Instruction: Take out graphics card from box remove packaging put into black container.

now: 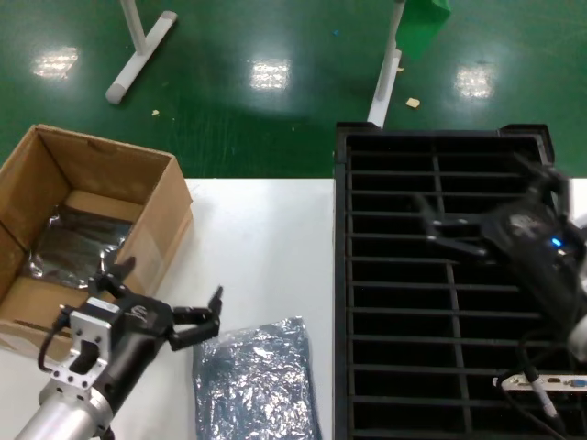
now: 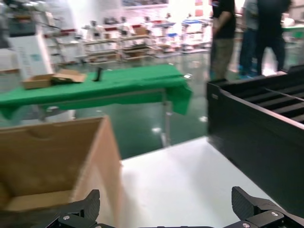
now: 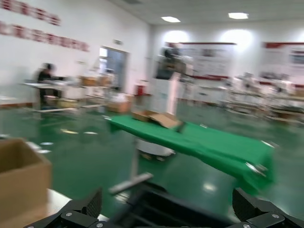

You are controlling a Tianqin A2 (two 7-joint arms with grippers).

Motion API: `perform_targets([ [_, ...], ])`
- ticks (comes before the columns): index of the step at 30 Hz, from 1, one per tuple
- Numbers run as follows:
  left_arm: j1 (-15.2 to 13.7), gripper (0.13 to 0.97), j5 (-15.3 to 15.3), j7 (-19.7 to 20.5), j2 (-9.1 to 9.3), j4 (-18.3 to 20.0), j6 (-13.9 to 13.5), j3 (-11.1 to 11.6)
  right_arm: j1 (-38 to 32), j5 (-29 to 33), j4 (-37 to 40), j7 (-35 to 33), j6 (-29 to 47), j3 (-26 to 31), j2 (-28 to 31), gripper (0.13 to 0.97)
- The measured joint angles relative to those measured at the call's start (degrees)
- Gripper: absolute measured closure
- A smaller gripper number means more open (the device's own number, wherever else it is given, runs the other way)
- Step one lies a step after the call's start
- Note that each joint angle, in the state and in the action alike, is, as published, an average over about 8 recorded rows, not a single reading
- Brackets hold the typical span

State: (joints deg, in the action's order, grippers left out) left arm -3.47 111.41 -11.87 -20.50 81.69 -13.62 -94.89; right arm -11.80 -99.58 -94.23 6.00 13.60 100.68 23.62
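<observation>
The brown cardboard box (image 1: pixel 156 197) stands open at the table's left. A dark glossy bag (image 1: pixel 78 243) lies inside it; the graphics card in it is hidden. My left gripper (image 1: pixel 168 284) hovers open and empty just right of the box, beside a crinkly silver-grey packaging bag (image 1: pixel 257 380) lying flat on the table. My right gripper (image 1: pixel 429 223) hangs open and empty over the black container (image 1: pixel 341 275). A pale metal bracket of a card (image 1: pixel 541 380) shows in a near slot. The left wrist view shows the box wall (image 2: pixel 57 161) and the container (image 2: pixel 266 118).
The white table (image 1: pixel 266 238) runs between box and container. Beyond its far edge are green floor and white stand legs (image 1: pixel 138 55). In the right wrist view the box (image 3: pixel 19 180) shows at one side and the crate's ribs (image 3: pixel 161 204) are blurred below.
</observation>
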Motion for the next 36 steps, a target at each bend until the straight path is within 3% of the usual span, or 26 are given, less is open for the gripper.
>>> perform_targets([
  [7,2.0,0.132,-4.8,6.9,1.93,5.8,7.9,1.9,6.9,-2.1,1.5,-3.5,-7.9,-5.2,-3.7,0.129],
  [11,2.6,0.132,-6.2,8.9,2.48,7.5,10.2,2.4,8.8,-2.7,1.9,-4.5,-10.2,-6.7,-4.8,0.129],
  [36,2.7,0.132,-6.4,9.2,2.58,7.8,10.6,2.5,9.2,-2.8,2.0,-4.7,-10.6,-7.0,-5.0,0.129],
])
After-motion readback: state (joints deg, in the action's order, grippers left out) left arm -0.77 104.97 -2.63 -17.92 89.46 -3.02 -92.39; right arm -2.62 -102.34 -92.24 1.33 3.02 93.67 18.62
